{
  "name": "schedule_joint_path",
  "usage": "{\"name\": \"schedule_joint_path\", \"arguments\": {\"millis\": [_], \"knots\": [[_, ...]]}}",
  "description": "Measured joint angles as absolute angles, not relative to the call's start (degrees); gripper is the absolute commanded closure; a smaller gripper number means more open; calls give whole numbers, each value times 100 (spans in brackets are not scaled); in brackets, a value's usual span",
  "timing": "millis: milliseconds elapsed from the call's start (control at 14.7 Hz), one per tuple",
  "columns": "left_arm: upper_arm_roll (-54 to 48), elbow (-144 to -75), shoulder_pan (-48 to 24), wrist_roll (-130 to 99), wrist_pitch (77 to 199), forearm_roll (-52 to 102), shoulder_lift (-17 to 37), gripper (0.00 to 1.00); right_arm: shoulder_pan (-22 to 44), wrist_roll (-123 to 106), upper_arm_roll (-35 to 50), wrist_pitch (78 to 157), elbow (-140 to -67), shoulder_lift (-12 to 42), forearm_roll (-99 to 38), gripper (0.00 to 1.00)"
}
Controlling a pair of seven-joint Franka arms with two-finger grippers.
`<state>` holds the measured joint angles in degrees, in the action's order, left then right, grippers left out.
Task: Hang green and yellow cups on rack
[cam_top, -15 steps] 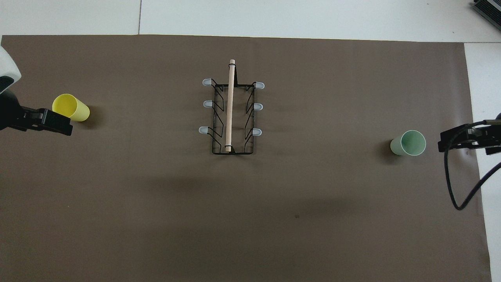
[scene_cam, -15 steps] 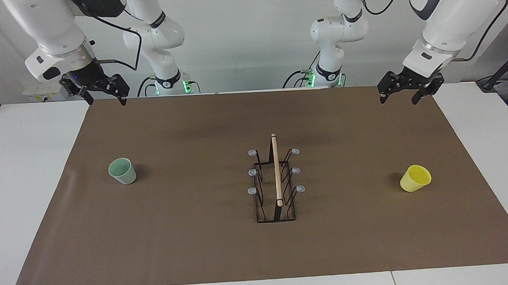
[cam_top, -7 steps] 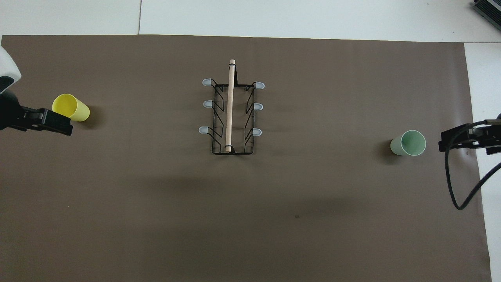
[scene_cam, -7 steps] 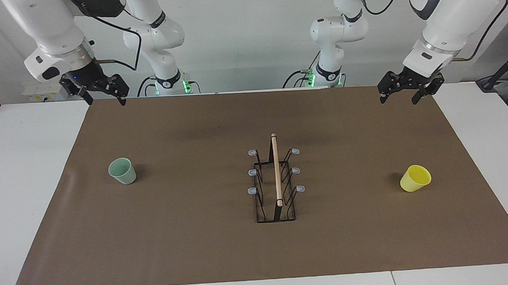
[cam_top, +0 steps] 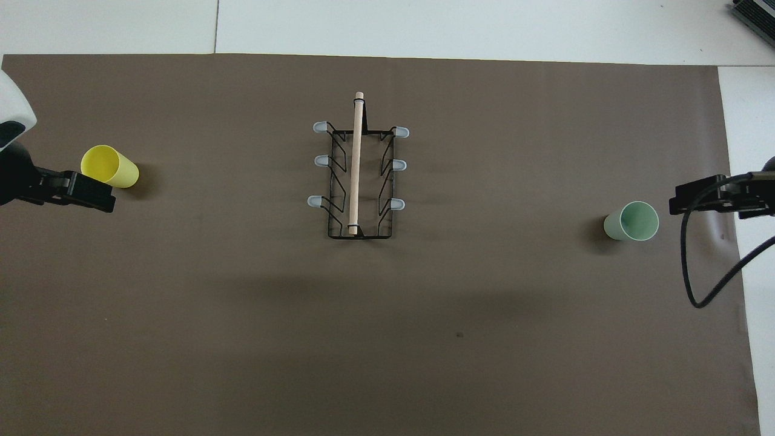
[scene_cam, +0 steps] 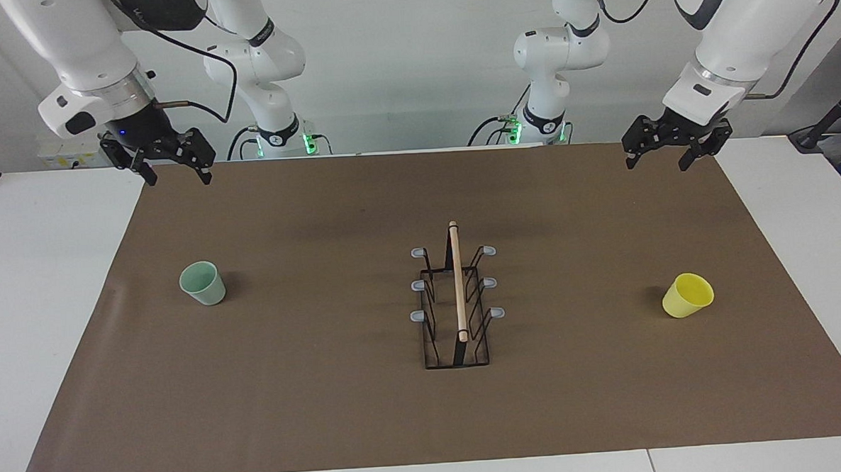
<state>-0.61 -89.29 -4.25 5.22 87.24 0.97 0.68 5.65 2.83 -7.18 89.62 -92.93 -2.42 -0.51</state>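
So the rack (scene_cam: 456,302) sits pretty much midway along the brown mat (scene_cam: 327,382), black wire frame with the wooden rod running along the top and the grey-tipped prongs sticking out both sides, nothing hanging on any of them. The green cup (scene_cam: 202,283) stands upright on the mat toward the right arm's end of the table, well apart from the rack. The yellow cup (scene_cam: 687,295) is toward the left arm's end, also well apart from the rack, mouth up and looking a bit tilted.

Both arms are up in the air near their own corners of the mat. The right gripper (scene_cam: 174,168) hangs over the mat's edge with fingers spread, holding nothing. Same deal for the left gripper (scene_cam: 657,155): fingers spread apart, empty, over the mat's corner at its end.
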Motion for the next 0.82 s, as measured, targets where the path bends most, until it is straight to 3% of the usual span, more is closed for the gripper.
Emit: {"name": "schedule_joint_path", "arguments": {"millis": [475, 815], "knots": [[1, -9030, -409, 518, 8784, 97, 43, 0, 567, 299, -718, 9352, -9605, -168, 37, 0], [33, -9138, -64, 496, 9079, 355, 205, 0, 478, 320, -726, 10051, -9577, 789, 36, 0]]}}
